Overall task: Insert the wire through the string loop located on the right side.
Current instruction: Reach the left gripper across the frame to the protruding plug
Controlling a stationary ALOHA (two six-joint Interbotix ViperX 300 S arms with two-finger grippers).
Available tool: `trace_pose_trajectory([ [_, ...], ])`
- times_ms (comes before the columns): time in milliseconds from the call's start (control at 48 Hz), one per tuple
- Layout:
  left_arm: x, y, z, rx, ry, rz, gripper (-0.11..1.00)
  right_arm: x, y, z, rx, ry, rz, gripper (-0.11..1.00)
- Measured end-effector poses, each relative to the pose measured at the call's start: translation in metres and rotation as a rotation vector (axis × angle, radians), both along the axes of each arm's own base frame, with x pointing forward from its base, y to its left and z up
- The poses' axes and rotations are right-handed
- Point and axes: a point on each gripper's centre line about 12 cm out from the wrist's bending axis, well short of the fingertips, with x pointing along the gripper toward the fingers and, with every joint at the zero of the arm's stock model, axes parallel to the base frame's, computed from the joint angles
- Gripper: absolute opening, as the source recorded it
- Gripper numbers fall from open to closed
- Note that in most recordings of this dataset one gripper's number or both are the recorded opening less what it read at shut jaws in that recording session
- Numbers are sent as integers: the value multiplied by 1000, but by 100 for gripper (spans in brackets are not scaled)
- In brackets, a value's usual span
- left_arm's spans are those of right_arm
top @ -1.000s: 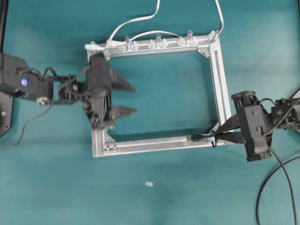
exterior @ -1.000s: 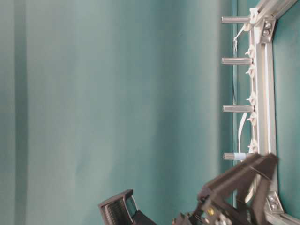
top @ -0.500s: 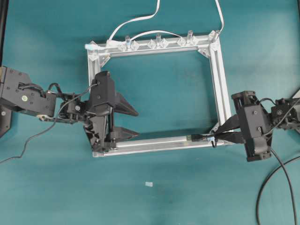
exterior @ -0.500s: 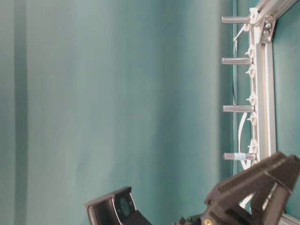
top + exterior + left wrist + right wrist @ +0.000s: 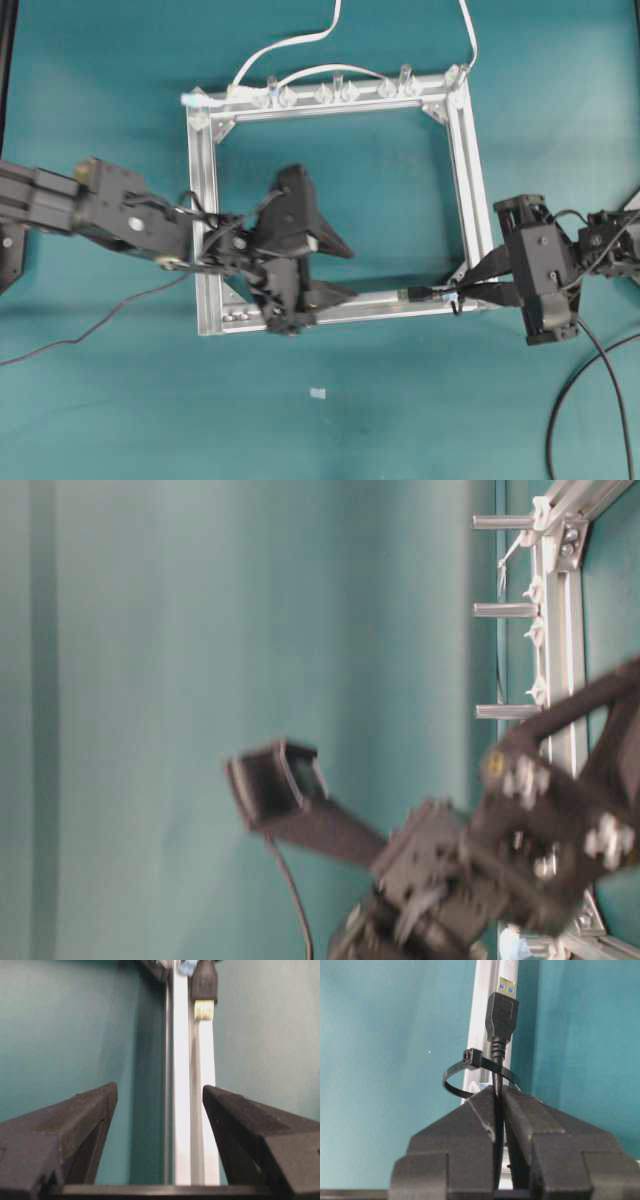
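At the lower right corner of the aluminium frame (image 5: 465, 160), my right gripper (image 5: 499, 1094) has its two black fingers (image 5: 470, 1120) pressed together on the wire (image 5: 496, 1077), a thin round black cable that ends in a black moulded USB plug (image 5: 502, 1016) with a ribbed strain relief and a metal tip showing blue inside. That plug points along the frame's bottom rail, its tip lying over the bright metal. The string loop (image 5: 470, 1076) looks like a slim black zip tie with a small square head, standing in a ring at the same corner; the cable passes through this ring just ahead of my fingertips, with the plug already beyond it. Over the frame's bottom rail, nearer its left corner, my left gripper (image 5: 340, 272) has its fingers (image 5: 75, 1120) spread wide, one on each side of the rail, holding nothing. From my left wrist view the plug's metal tip sits farther along the rail, well apart from those fingertips.
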Motion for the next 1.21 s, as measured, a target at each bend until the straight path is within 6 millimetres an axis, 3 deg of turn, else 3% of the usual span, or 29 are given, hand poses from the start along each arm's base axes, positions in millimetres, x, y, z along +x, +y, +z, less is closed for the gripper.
trace_pose_trajectory([
  [750,67,-20,-9,-7,-64,-26,73,1,-1,1,-4,-17,-3,7],
  [896,70,-21,-14,-7,-53,-28,63,1,-1,1,-4,-17,-3,7],
  [1062,68,-21,-18,-4,-9,-30,18,0,-1,0,-6,-15,-2,7],
  [1208,67,-20,-15,-4,-4,-28,18,-1,-1,-1,-7,-14,-4,7],
])
